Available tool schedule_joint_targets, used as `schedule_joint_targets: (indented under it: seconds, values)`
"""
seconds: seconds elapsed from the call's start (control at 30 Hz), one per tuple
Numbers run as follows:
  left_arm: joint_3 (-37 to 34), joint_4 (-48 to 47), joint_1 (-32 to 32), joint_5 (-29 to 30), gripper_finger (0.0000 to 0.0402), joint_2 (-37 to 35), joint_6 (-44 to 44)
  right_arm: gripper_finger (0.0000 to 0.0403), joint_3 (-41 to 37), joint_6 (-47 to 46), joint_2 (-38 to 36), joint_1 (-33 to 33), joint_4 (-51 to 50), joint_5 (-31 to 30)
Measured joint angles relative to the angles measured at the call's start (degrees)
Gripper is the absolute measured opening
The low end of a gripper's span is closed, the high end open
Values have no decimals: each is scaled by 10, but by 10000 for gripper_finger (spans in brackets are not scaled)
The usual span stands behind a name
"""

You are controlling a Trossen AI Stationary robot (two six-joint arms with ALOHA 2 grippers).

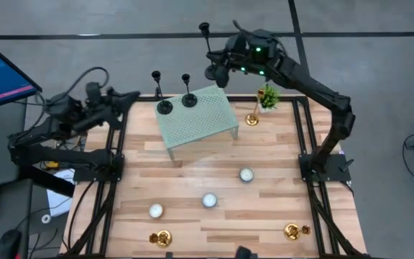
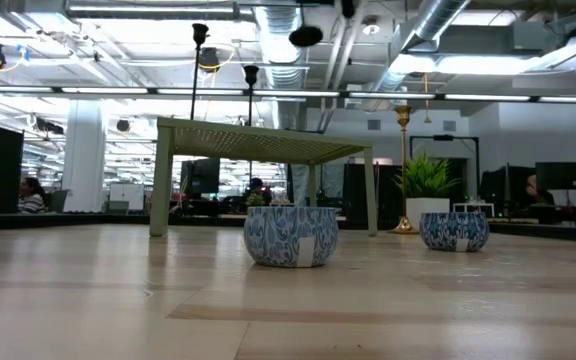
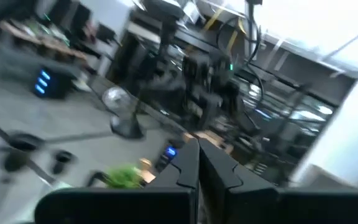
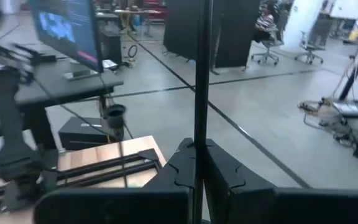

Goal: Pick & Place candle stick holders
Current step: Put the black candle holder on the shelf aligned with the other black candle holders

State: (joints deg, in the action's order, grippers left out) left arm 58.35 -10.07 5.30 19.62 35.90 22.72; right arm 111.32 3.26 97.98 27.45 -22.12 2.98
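High view: the right gripper [image 1: 215,63] grips a slim black candle stick holder [image 1: 206,39] above the far edge, near two more black holders [image 1: 164,93] on the pale green mesh stand [image 1: 207,119]. Left wrist view: the left gripper [image 3: 197,163] is clenched on nothing. Right wrist view: the black stem [image 4: 202,74] stands squeezed between the dark fingers [image 4: 179,171]

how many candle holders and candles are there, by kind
black holders: 3, two on the green stand, one in the right gripper
tall gold holder: 1
short gold holders: 2
white candles: 3
total: 9
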Motion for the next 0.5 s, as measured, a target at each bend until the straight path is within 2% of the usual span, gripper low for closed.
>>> schedule_joint_targets:
  seconds: [0.13, 0.37, 0.5]
  values:
    - [0, -15, 0, 40, 2, -20, -43, 0, -75, -19, -1, 12, 85, 2]
    - [0, -21, 0, 83, 2, -39, -102, 0, -286, -75, -45, 46, 318, 32]
    - [0, -19, 0, 94, 2, -40, -116, 0, -373, -82, -45, 54, 424, 31]
